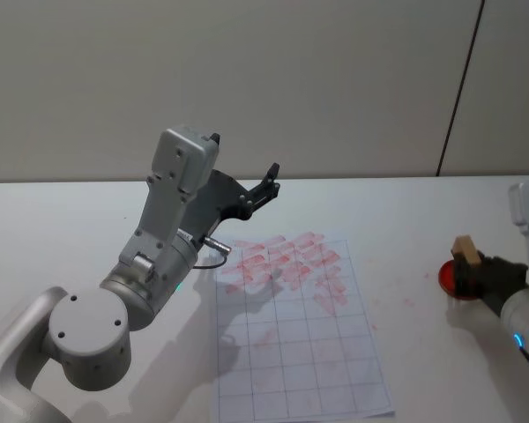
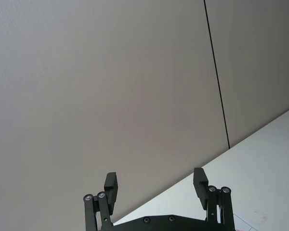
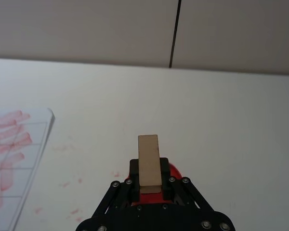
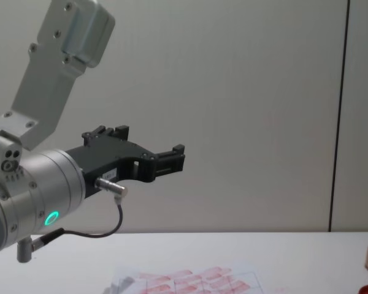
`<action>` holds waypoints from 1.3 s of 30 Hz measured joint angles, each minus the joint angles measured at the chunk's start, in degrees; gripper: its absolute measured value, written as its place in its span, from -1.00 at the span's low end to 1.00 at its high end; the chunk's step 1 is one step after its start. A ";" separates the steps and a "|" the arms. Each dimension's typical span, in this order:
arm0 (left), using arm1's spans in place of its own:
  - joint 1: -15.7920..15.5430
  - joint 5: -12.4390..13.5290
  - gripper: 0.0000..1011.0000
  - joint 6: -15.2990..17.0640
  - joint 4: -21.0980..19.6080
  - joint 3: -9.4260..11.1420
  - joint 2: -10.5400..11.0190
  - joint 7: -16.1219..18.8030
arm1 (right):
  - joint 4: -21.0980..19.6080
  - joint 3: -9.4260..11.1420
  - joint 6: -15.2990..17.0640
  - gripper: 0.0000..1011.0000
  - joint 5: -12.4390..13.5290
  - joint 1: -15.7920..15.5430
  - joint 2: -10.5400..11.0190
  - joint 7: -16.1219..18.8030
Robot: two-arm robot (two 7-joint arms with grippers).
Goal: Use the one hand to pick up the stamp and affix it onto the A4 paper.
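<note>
The stamp point(image 1: 465, 247) is a light wooden block standing upright at the table's right side; its top end point(image 3: 149, 163) shows in the right wrist view. My right gripper point(image 1: 476, 271) point(image 3: 149, 182) is shut on the stamp, right over a round red ink pad point(image 1: 446, 280). I cannot tell whether the stamp touches the pad. The A4 paper point(image 1: 291, 344) lies flat in the middle of the table, a white gridded sheet with pale red imprints across its far rows. Its corner point(image 3: 19, 154) lies well to the left of the stamp. My left gripper point(image 1: 269, 181) point(image 2: 154, 174) hangs open and empty above the table, beyond the paper's far left corner.
The bulky silver left arm point(image 1: 159, 256) with its green ring point(image 4: 51, 218) reaches up over the table's left side and the paper's left edge. Faint red smudges point(image 1: 406, 304) mark the white table point(image 1: 70, 220) between paper and pad. A plain wall point(image 1: 247, 79) stands behind.
</note>
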 joint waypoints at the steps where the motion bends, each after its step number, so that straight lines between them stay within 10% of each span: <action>1: 0.00 0.00 0.98 0.00 0.00 0.00 0.00 0.00 | -0.80 -0.05 -0.61 -0.56 -0.45 -0.09 0.06 0.25; 16: 0.00 0.00 0.98 0.00 0.00 0.00 0.00 0.00 | -5.20 -2.21 -5.23 -0.56 -5.58 -0.29 -0.35 6.67; 39: 0.00 0.00 0.98 0.00 0.00 0.00 0.00 0.00 | -0.55 -8.29 -1.79 -0.56 -10.88 1.86 -4.46 19.44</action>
